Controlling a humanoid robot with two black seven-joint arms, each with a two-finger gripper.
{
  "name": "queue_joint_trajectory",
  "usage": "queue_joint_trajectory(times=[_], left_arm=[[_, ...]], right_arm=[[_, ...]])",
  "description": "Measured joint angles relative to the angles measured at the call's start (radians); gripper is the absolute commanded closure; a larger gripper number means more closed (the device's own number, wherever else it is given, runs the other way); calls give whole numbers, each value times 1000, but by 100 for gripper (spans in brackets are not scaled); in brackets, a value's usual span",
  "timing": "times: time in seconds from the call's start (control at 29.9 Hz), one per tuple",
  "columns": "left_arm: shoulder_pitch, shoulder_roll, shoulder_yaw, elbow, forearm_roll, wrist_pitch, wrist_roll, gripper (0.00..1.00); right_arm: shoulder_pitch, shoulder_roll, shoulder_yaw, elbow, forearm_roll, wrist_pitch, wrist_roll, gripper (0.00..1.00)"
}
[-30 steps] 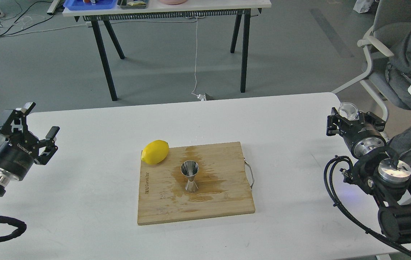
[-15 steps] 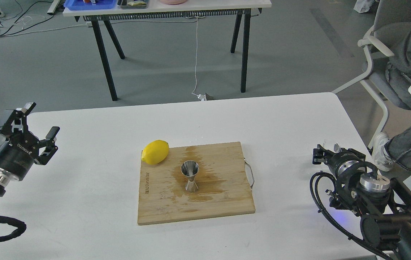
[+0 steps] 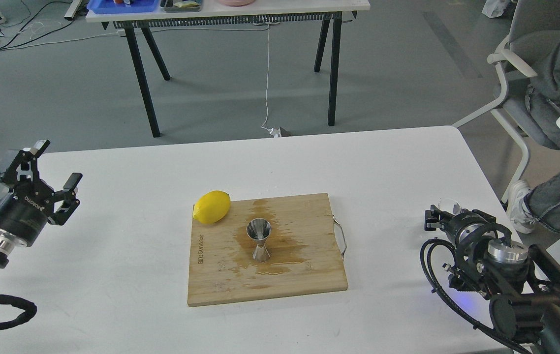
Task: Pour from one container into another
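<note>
The steel jigger (image 3: 259, 239) stands upright in the middle of a wooden cutting board (image 3: 309, 275), in a wet stain. The clear glass cup (image 3: 450, 203) is low at the table's right edge, and only its rim shows above my right gripper (image 3: 441, 216), which looks shut on it. The cup is far to the right of the jigger. My left gripper (image 3: 49, 168) hovers open and empty over the table's left edge.
A yellow lemon (image 3: 211, 207) rests at the board's far left corner. The board has a metal handle (image 3: 341, 238) on its right side. A seated person (image 3: 555, 98) is at the far right, and another table (image 3: 231, 10) stands behind.
My right arm has come down from a raised position to near the tabletop with the cup, then shifted slightly left. The left gripper, jigger and lemon have stayed put.
</note>
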Motion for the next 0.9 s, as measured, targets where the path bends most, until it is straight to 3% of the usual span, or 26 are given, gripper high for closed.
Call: queue_joint_trajectory(times=[0.5,0.64,0.9], left_arm=[[2,0,0,0,0,0,0,1],[0,-1,0,0,0,0,0,1],[0,-1,0,0,0,0,0,1]], right_arm=[[-8,18,-20,-8,-2,0,0,52],[-9,19,-24,-8,-2,0,0,38],[-13,19,-25,-6,-2,0,0,28]])
